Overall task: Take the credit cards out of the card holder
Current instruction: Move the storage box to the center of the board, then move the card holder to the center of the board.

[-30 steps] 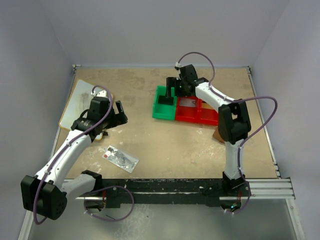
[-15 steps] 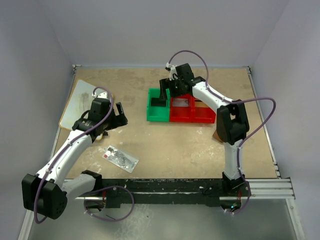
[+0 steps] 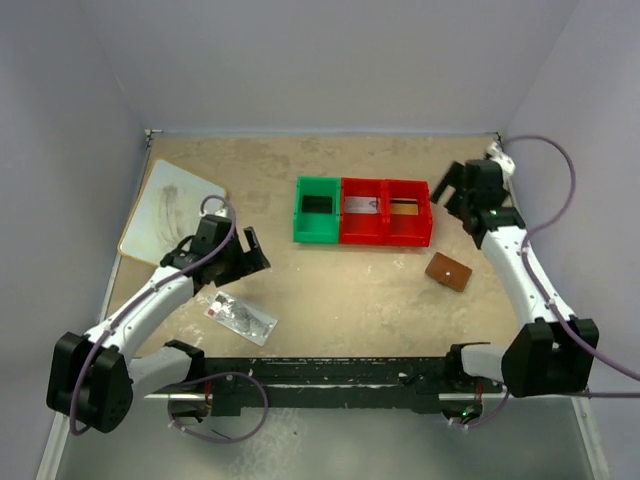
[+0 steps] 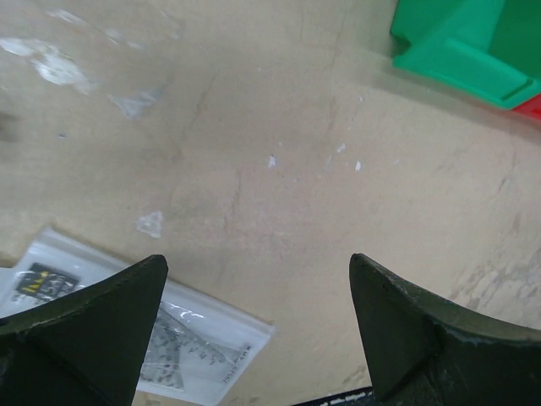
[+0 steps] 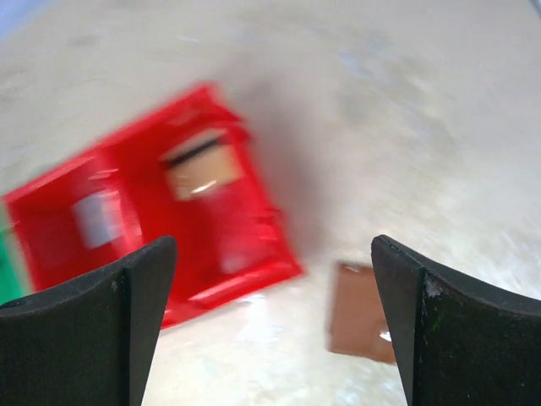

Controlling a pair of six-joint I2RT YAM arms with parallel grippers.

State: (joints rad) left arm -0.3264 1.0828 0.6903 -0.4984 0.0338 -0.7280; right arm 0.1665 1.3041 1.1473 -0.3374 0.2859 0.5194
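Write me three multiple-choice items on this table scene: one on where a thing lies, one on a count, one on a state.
1. Where does the card holder lie?
A. on the table, on the near side of the red bins
B. inside a bin
C. between a gripper's fingers

2. How many bins in the row are red?
A. one
B. two
C. three

3. How does the right gripper stand?
A. shut on a card
B. shut on the card holder
C. open, with nothing in it

Answers:
1 A: the top view shows the brown holder alone on the bare table, apart from the bins.
2 B: two red bins stand side by side next to one green bin.
3 C: in the right wrist view its fingers stand wide apart, with only the table and bins seen between them.
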